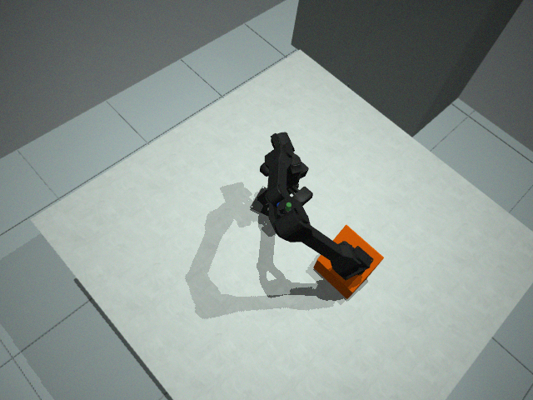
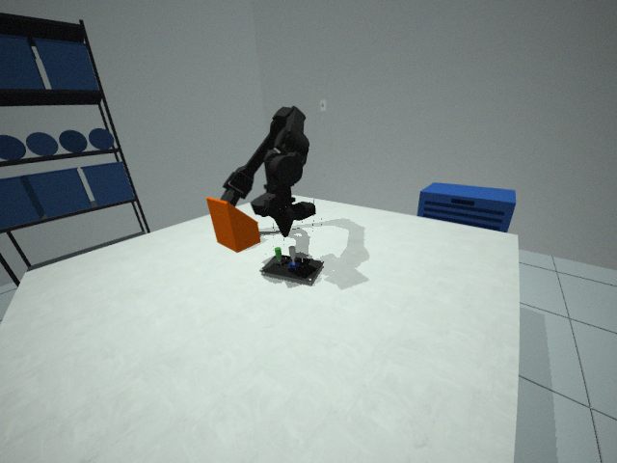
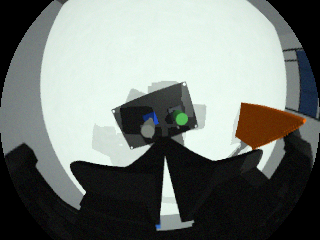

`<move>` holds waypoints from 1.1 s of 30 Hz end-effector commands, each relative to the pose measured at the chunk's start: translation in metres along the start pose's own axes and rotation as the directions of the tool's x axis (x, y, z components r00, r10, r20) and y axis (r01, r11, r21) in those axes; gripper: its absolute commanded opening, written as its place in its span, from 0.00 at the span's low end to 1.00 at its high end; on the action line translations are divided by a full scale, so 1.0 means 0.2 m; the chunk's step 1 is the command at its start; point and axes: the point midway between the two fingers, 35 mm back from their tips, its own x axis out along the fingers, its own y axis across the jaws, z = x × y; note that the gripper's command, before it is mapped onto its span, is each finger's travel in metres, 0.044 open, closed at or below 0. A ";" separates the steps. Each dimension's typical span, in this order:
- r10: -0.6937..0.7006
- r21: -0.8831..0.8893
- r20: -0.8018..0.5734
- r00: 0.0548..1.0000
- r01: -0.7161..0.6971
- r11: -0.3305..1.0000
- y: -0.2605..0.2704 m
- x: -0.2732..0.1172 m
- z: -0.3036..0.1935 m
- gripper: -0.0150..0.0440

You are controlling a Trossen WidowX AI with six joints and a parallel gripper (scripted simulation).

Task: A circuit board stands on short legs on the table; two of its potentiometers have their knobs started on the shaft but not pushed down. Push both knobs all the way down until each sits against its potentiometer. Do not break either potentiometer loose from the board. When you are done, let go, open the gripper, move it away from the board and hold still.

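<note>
Orange block [image 2: 232,225] is set at the left on the white surface [image 2: 199,348], as the arm's base. Circuit board [image 2: 292,269], dark, is stood near the surface's middle, with green knob [image 2: 278,253] left and grey knob [image 2: 292,252] right upon it. Fingers [image 2: 284,230] are pressed together on nothing, held above both knobs, apart from them.

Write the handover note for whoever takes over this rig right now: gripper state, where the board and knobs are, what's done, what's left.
Gripper: shut, holding nothing, pointing down, above the circuit board without touching it.
Board: flat on the table near the arm's orange base.
Green knob and grey knob: both stand tall above the board, apparently not pushed down.
Done: nothing visibly seated yet.
Left: press both knobs down gently, open the fingers, move away, hold still.
</note>
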 end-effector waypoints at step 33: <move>-0.010 0.945 0.006 1.000 -0.002 0.327 0.09 -0.08 -0.01 0.25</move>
